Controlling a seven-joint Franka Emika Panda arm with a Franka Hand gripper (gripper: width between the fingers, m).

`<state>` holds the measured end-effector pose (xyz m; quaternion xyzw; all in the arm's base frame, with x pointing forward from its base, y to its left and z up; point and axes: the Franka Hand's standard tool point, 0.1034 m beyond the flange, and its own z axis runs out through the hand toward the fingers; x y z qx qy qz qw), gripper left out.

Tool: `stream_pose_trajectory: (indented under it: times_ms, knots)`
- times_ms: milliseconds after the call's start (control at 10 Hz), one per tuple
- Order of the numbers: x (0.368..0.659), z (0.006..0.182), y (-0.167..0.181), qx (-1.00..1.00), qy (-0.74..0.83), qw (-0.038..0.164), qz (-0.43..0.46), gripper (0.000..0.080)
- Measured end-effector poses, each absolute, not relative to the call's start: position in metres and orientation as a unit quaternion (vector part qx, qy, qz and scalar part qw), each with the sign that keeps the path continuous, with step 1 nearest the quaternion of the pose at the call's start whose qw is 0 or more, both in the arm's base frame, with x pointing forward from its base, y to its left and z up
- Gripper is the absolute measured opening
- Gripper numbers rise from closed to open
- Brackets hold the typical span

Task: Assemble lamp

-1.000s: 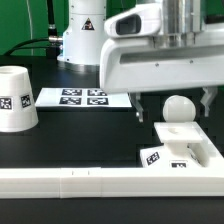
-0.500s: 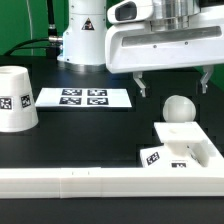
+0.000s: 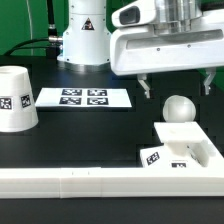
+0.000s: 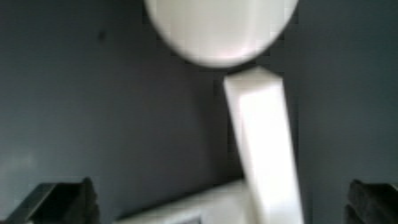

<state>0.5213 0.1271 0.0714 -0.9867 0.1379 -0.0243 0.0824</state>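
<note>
Gripper spread wide and empty, upper right of the exterior frame: its two fingers hang either side of the bulb and above it, touching nothing. The wrist view agrees, with the finger tips at the two lower corners and the bulb's round head between and beyond them.

The bulb is on the table behind the base, at the frame's lower right. It is not seated in the base. The base lies just beside the long rail that runs along the bottom edge. The shade waits at the far left, mouth down, well apart from the other two parts. The marker board lies between, towards the pedestal at the top.

What worries me from here is the shade. It must be fetched across the frame and lowered over that round head. If I carry it tilted or off-centre, its rim could catch the bulb and tip it or nudge the base along the rail. A low sweep leftward could also clip the bulb with a finger.

The arm holds the hand tilted a little off straight down, its white housing aslant.
</note>
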Motion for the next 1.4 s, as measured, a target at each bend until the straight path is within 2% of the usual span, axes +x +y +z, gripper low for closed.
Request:
stream_pose_trajectory:
  times_ms: [200,500,700,1100,1400]
  knots:
    - [0.51,0.063,0.141,-0.989,0.119,0.08,-0.022,0.0699]
    - [0.509,0.064,0.138,-0.99,0.114,0.079,-0.003,0.0699]
    - [0.508,0.066,0.134,-0.99,0.094,0.082,0.072,0.0699]
    - [0.507,0.067,0.137,-0.979,0.077,0.088,0.167,0.0699]
    - [0.5,0.056,0.138,-0.959,0.074,0.089,0.261,0.0699]
